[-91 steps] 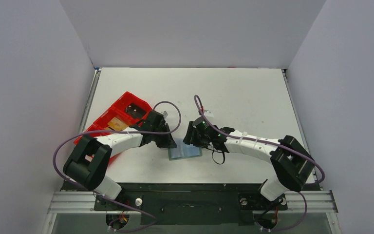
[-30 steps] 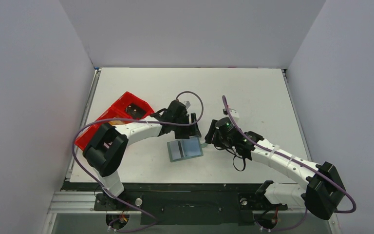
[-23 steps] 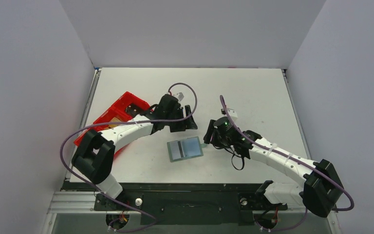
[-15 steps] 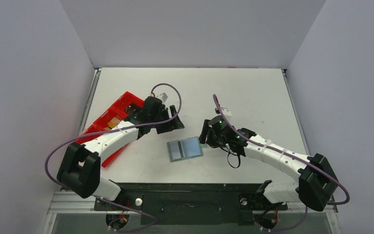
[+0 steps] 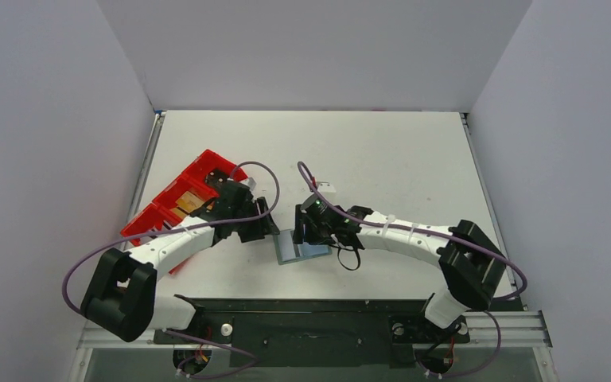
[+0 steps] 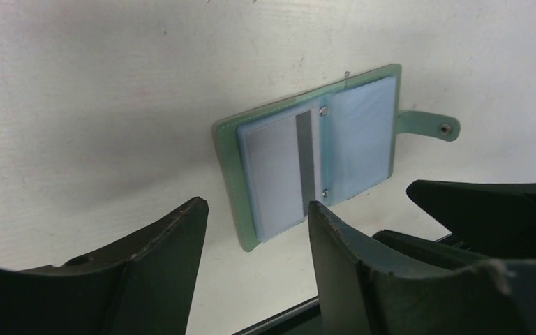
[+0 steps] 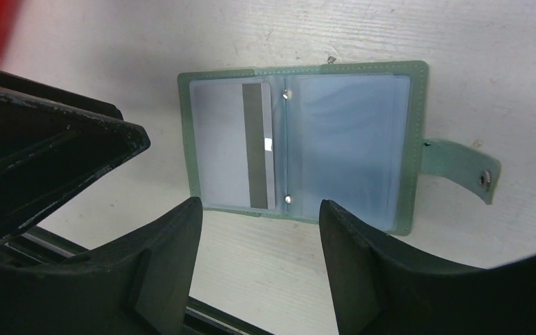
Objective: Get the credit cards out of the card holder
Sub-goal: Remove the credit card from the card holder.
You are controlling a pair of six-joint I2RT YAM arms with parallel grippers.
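Note:
The grey-green card holder (image 7: 405, 139) lies open and flat on the white table, its snap tab (image 7: 460, 167) pointing right. A pale bluish credit card (image 7: 227, 143) with a grey stripe sits in its left clear pocket. From the left wrist the same holder (image 6: 373, 125) and card (image 6: 272, 174) show just beyond my open left gripper (image 6: 258, 216), which is empty. My right gripper (image 7: 258, 209) hovers open over the holder's near edge, gripping nothing. From above, the right gripper (image 5: 309, 231) covers part of the holder (image 5: 290, 253), and the left gripper (image 5: 261, 229) sits beside its left edge.
A long red tray (image 5: 153, 215) stands at the left, with a tan-gold card (image 5: 188, 204) in one compartment and a dark item (image 5: 221, 177) in another. Purple cables loop over both arms. The table's black front rail (image 5: 310, 306) runs close in front of the holder.
The left gripper has risen a little and is now beside the holder's left edge. The right gripper moved left and now sits over the holder.

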